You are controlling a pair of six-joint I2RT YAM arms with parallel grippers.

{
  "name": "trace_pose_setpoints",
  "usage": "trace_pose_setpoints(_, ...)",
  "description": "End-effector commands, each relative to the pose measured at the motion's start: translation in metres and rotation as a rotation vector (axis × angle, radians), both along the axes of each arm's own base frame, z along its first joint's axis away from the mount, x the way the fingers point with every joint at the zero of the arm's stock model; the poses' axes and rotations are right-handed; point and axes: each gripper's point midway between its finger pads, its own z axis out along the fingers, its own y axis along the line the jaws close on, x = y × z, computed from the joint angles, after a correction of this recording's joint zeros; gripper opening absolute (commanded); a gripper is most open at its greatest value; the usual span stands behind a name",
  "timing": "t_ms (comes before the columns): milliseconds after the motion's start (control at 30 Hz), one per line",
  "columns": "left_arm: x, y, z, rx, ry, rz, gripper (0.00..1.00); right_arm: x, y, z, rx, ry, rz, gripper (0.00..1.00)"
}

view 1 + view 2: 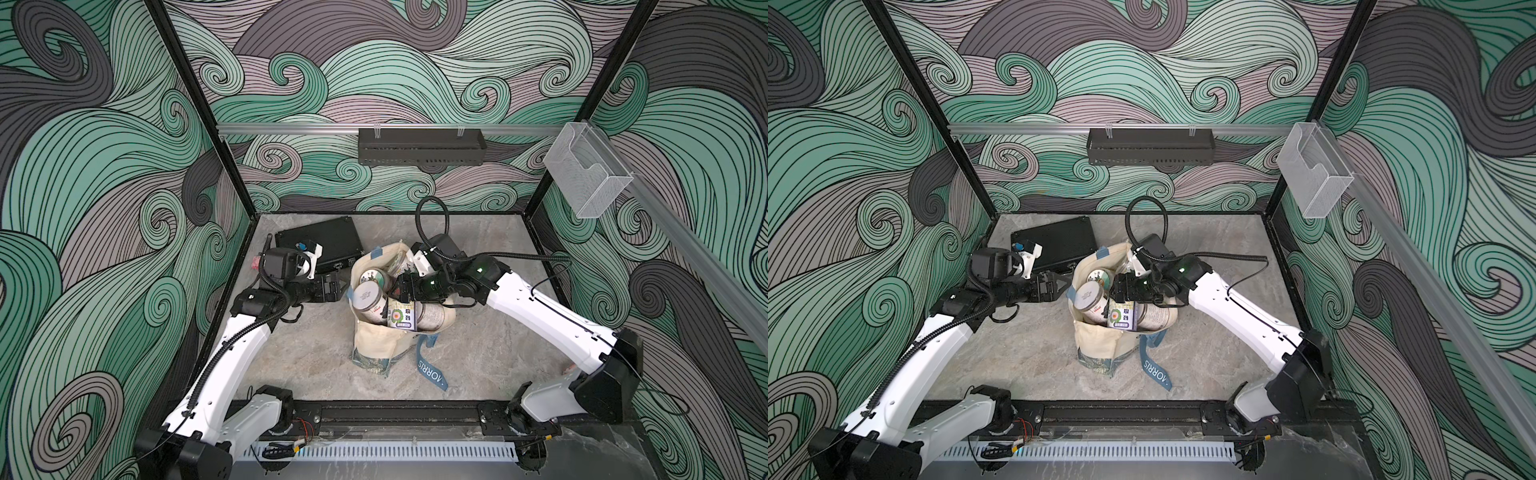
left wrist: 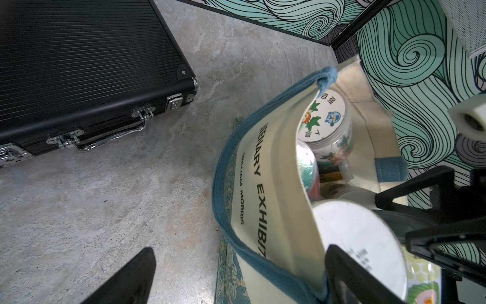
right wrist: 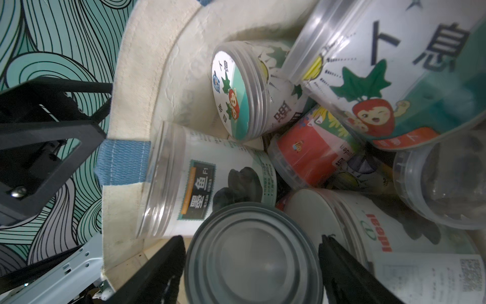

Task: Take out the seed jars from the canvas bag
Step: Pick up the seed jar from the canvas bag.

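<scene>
Grey marbled tabletop [image 1: 478,353] holds canvas bag [image 1: 374,340] between green-swirl walls [image 1: 374,62].

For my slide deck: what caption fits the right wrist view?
Right tool straddling a silver-lidded seed jar inside the packed canvas bag.

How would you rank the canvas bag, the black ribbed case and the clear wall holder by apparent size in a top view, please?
1. canvas bag: largest.
2. black ribbed case and clear wall holder: they look about alike. The holder hangs nearer the camera and the case is partly covered, so I would not rank these two.
</scene>
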Motion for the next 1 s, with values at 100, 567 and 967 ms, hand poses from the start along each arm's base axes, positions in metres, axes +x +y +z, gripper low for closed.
trace_pose_setpoints(100, 0.000, 0.000, 0.004, 0.009, -0.029, -0.006, 0.99, -0.010, 0.008, -0.005, -0.001, 0.024, 0.027, 0.82)
trace_pose_setpoints(567, -0.001, 0.000, 0.004, 0.010, -0.030, -0.006, 0.99, -0.021, 0.002, -0.010, -0.020, 0.030, 0.045, 0.85)
trace_pose_setpoints(967, -0.002, 0.002, 0.008, 0.017, -0.043, 0.003, 0.99, -0.014, 0.004, 0.001, -0.011, -0.018, 0.024, 0.72)
